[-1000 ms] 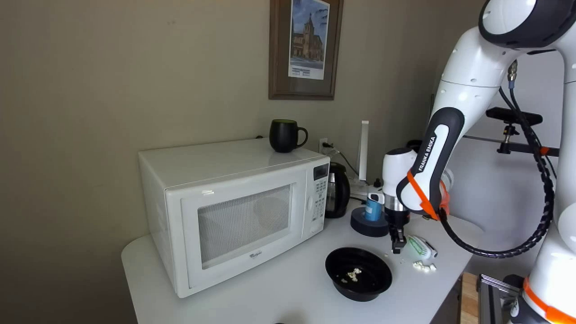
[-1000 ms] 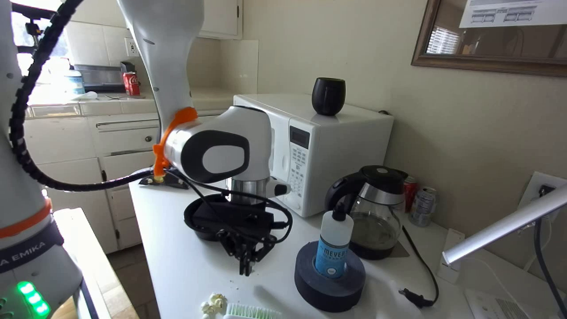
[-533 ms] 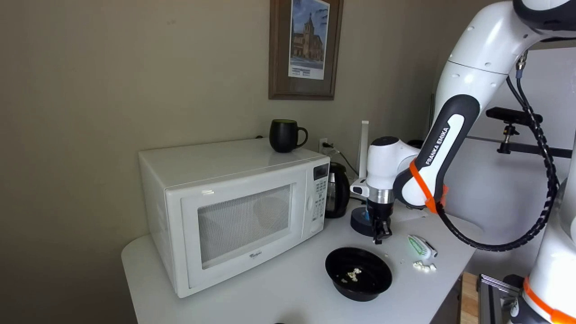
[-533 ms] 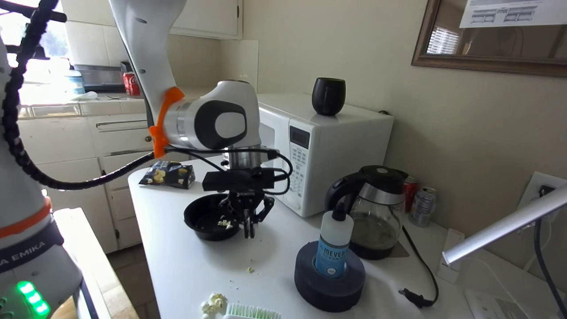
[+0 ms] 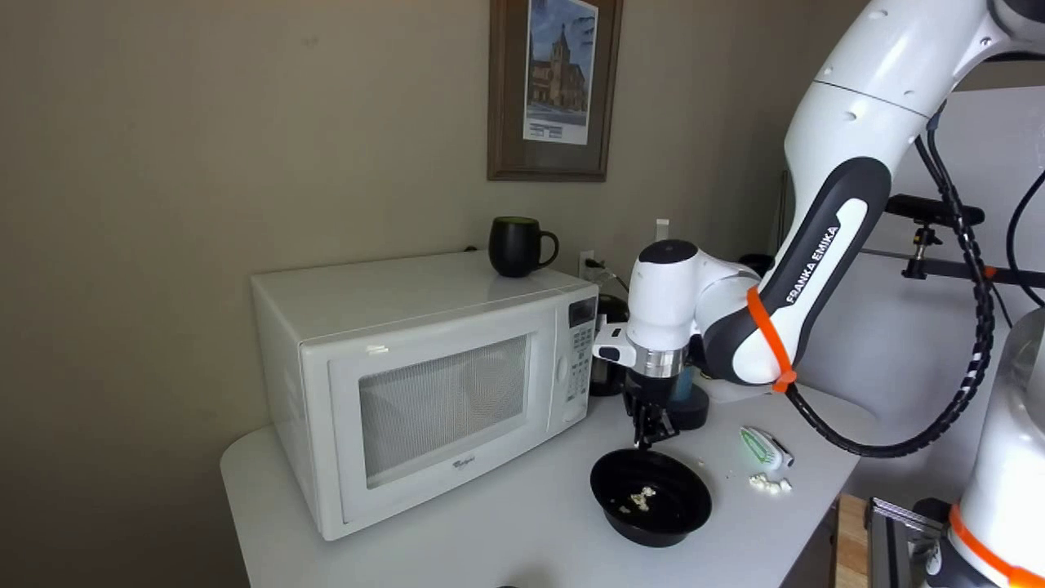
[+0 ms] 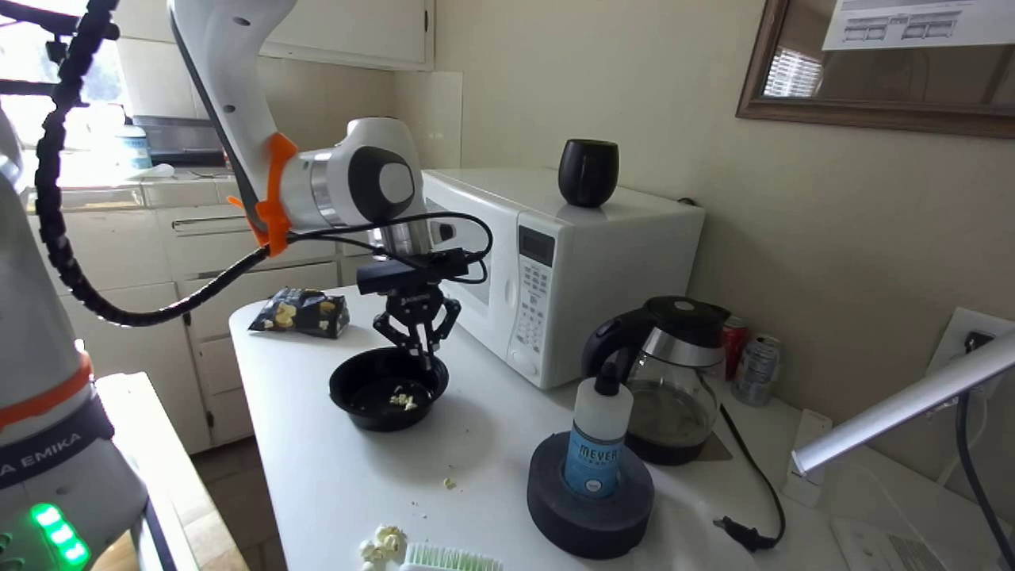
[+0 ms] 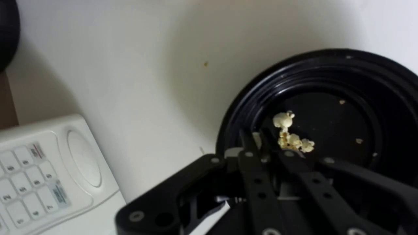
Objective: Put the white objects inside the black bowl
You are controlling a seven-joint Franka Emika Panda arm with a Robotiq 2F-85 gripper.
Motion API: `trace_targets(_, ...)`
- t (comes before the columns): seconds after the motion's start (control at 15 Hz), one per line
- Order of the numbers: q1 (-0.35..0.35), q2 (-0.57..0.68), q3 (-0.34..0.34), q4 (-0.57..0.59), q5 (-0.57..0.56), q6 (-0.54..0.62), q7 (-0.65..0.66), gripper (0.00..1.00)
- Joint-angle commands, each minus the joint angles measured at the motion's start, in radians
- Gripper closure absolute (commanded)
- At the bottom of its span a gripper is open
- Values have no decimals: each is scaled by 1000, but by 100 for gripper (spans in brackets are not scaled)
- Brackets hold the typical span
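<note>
Wrist view: popcorn clump [image 7: 294, 140] stretches roughly 11 to 5 o'clock inside black bowl [image 7: 336, 122], pincer [image 7: 256, 133] pinching a white piece [image 7: 257, 141].

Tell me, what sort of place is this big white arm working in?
Most likely a kitchen, perhaps in a home, though I can't be sure of that part. A microwave and what looks like a glass kettle stand close together, with white cabinets in the background.

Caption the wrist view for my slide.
Apparently pinching a pale bit, the gripper hangs at the rim of the black bowl, popcorn inside, microwave lower left.
</note>
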Motion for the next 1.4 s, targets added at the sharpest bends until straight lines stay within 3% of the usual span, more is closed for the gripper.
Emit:
trace_targets(0.0, 58, 19, 63, -1, -24, -70, 50, 91)
trace_targets(0.07, 70, 19, 84, -2, -12, -89, 48, 84)
trace_targets(0.13, 81, 23, 96, -3, -10, -101, 52, 65)
trace_targets(0.4, 100, 20, 124, -5, 15, -132, 45, 36)
trace_targets(0.73, 75, 26, 105, -5, 79, -129, -9, 1)
trace_targets(1.33, 1, 83, 54, -5, 201, -203, -198, 0)
